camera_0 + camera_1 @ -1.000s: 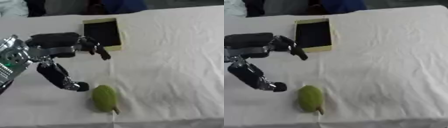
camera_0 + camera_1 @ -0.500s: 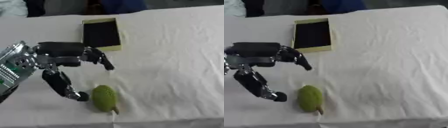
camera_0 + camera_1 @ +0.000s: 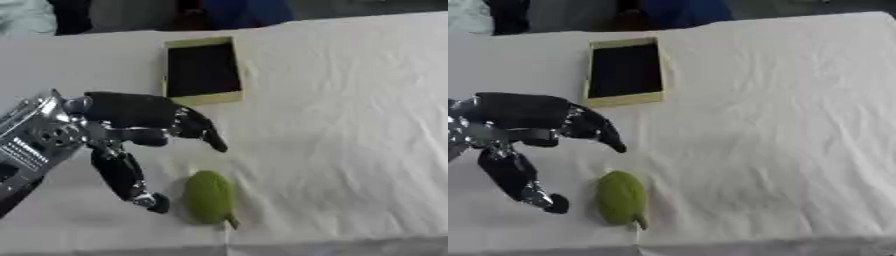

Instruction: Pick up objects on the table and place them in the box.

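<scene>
Fingers of the left hand [image 3: 131, 125] were spread wide, holding nothing; it had descended toward the green fruit [image 3: 209, 196], now just beside its thumb, so grasping seemed next.

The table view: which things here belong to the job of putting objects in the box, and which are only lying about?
Part of the job:
- green fruit, lying near the table's front edge
- box, open, farther back
- left hand, open, beside the fruit without touching it

Just there:
- white tablecloth
- dark and blue shapes at the far edge; I cannot make them out
</scene>
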Controlling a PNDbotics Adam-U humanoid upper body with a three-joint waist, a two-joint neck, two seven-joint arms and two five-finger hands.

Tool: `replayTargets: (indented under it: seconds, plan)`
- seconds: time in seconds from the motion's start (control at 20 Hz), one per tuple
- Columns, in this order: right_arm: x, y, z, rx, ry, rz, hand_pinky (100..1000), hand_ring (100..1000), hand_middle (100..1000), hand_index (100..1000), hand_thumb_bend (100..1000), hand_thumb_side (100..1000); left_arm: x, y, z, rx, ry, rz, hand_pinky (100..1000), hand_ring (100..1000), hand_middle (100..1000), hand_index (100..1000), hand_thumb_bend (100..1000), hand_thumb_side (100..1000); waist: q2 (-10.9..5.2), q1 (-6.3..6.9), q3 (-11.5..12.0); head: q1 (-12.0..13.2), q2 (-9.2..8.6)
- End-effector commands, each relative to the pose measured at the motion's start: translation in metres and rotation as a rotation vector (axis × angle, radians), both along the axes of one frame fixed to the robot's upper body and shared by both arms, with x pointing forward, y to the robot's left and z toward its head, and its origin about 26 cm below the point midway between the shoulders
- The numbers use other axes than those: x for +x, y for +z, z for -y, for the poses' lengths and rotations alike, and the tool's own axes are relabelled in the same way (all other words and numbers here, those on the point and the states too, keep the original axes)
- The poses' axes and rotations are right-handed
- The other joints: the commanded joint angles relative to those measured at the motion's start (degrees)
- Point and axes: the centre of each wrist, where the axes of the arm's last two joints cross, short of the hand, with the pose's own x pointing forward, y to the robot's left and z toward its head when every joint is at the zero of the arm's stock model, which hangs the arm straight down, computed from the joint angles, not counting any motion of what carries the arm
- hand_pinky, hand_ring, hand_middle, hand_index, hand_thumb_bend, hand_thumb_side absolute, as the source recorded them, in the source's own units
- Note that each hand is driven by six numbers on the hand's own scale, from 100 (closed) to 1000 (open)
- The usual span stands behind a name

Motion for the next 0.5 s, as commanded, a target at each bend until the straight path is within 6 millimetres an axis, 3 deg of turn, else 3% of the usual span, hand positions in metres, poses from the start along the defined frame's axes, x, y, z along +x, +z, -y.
replayTargets:
  seconds: [0.05,0.5]
  plan:
    - [-0.0019,0.0089,-0.0001,-0.026,0.005,0.016,731,568,603,909,100,613,-0.0029,0.0069,0.0044,0.010,-0.008,0.038,771,864,780,905,612,100,-0.90,-0.24,0.0,-0.1,0.29]
    - [-0.0011,0.0098,-0.0013,-0.028,0.013,0.019,732,569,603,909,100,612,-0.0048,0.0038,0.0138,0.024,-0.015,0.099,753,844,777,904,584,100,-0.56,-0.32,-0.1,-0.4,0.29]
